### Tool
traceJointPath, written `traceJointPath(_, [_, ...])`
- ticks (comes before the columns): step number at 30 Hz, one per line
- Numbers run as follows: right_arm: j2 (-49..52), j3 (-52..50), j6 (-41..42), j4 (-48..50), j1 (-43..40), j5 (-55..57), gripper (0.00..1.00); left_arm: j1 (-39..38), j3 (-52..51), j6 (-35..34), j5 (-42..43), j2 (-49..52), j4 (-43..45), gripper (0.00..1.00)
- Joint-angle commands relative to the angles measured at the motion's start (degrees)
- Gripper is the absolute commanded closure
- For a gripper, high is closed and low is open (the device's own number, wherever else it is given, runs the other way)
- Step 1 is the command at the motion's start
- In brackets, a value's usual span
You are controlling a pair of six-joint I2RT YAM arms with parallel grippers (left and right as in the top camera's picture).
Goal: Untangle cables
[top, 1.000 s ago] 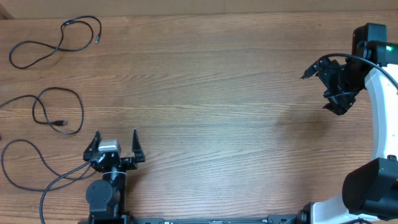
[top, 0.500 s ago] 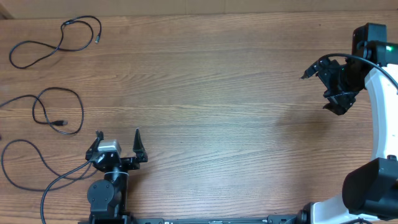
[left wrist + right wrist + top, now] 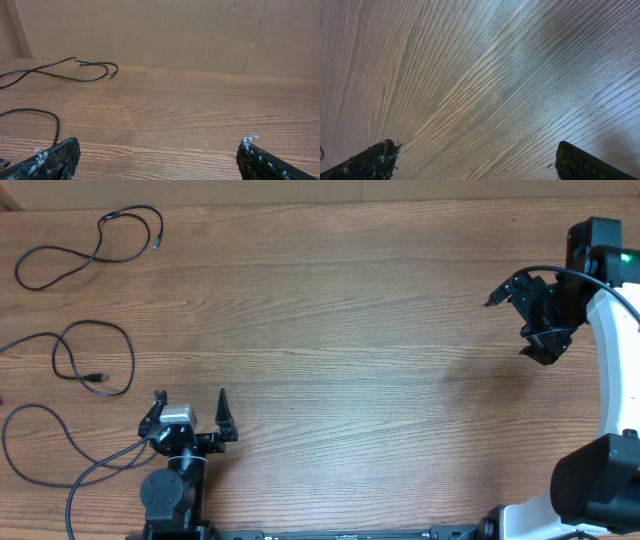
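Note:
Three thin black cables lie apart on the left of the wooden table. One (image 3: 104, 219) curls at the far left corner, one (image 3: 96, 378) loops below it, and a third (image 3: 36, 407) loops at the near left and runs toward the left arm's base. My left gripper (image 3: 188, 395) stands open near the front edge, right of the cables, touching none. In the left wrist view the gripper (image 3: 155, 150) is empty, with the far cable (image 3: 95, 64) and the middle one (image 3: 35, 110) ahead to the left. My right gripper (image 3: 510, 328) hangs open at the far right; its wrist view shows the gripper (image 3: 476, 150) over bare wood.
A brown wall (image 3: 150, 30) rises behind the table's far edge. The right arm's white body (image 3: 610, 360) and black base (image 3: 590, 490) fill the right edge. The left arm's base (image 3: 168, 495) sits at the front edge.
The left gripper has shifted very slightly to the right. The cables and the right arm have not moved.

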Motion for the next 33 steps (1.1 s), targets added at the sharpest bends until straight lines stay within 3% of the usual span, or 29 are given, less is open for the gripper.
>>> traceJointPath(1, [0.02, 0.09, 0.02, 0.00, -0.11, 0.42, 0.00, -0.37, -0.39, 1.09, 1.07, -0.61, 0.22, 0.00])
traceJointPath(33, [-0.39, 0.09, 0.02, 0.00, -0.09, 0.39, 0.00, -0.37, -0.39, 1.09, 1.07, -0.59, 0.22, 0.00])
